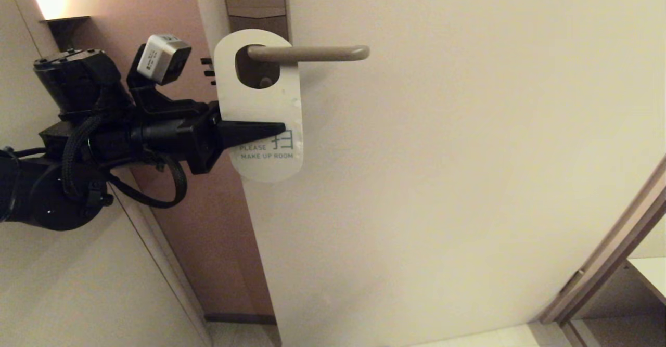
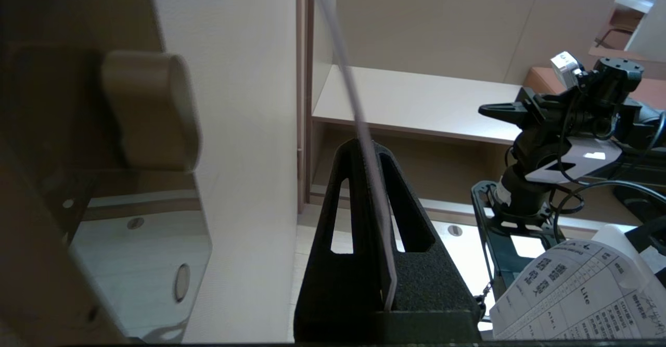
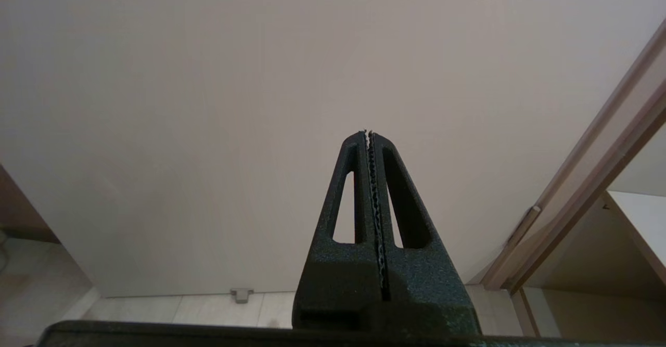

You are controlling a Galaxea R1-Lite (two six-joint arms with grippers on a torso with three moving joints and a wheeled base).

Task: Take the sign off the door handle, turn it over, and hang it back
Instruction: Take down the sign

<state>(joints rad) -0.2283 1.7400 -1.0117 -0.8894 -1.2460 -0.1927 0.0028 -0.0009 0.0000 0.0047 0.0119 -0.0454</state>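
You have the pale door filling most of the head view, its brown lock plate up near the door's edge. Your left arm reaches in level from the left, and the left gripper is closed on the sign — its fingers pinch the card's lower half from either face, seen edge-on in the left wrist view. The sign hangs with its white "PLEASE MAKE UP ROOM" face towards you, its oval hole threaded over the door handle, which sticks out level to the right. Your right gripper is parked facing the door, fingers pressed together on nothing — well apart from the sign
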